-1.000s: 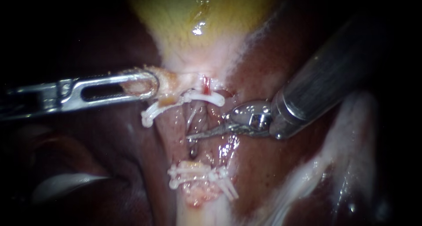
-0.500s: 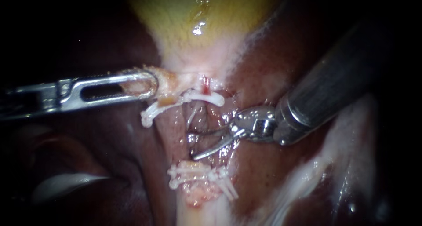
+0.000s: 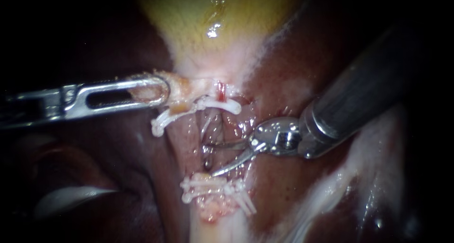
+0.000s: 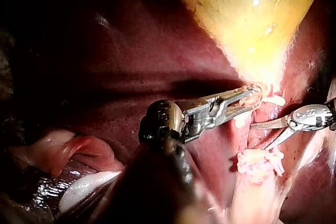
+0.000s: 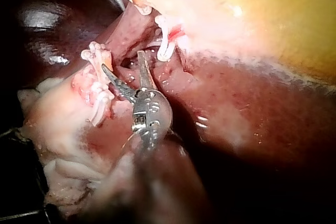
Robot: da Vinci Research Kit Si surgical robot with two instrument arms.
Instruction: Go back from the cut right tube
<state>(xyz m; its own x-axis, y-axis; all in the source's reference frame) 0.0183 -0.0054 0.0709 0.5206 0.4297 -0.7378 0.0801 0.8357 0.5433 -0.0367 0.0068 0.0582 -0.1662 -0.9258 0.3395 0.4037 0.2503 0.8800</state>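
- Left instrument (image 3: 161,89): claw clamped on pale tissue (image 3: 182,88), just beside upper clip (image 3: 222,103).
- Right instrument (image 3: 210,159): bladed claw spread open, gripping nothing, just below upper clip.

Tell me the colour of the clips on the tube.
White. The clips show best in the endoscope view.

No writing or number is legible — not on the left instrument (image 3: 165,91), nor the right instrument (image 3: 209,160).
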